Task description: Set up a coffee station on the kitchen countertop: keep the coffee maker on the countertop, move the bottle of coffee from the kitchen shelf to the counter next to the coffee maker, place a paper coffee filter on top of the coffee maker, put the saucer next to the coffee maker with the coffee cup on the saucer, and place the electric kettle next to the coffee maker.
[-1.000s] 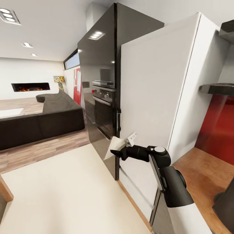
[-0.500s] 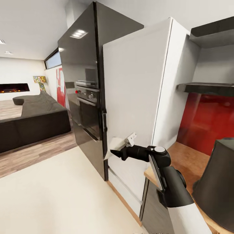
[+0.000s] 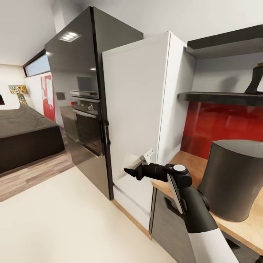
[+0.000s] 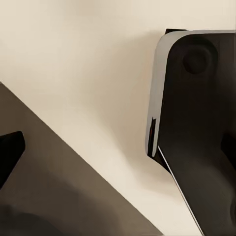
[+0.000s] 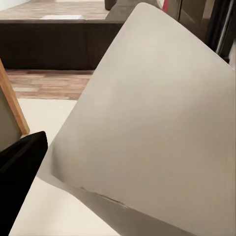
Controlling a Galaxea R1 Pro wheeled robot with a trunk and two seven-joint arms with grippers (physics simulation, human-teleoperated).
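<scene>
The right hand is clenched on a paper coffee filter, carried beside the wooden counter. A dark coffee maker stands there, its top bare. The left hand's state cannot be told. Placing the filter remains.

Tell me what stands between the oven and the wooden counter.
In the head view, a tall white cabinet stands between the oven and the counter.

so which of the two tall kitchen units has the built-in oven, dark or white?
The dark glossy unit, farther from the wooden countertop; the oven is set in its front. The white cabinet beside the counter is a plain panel.
</scene>
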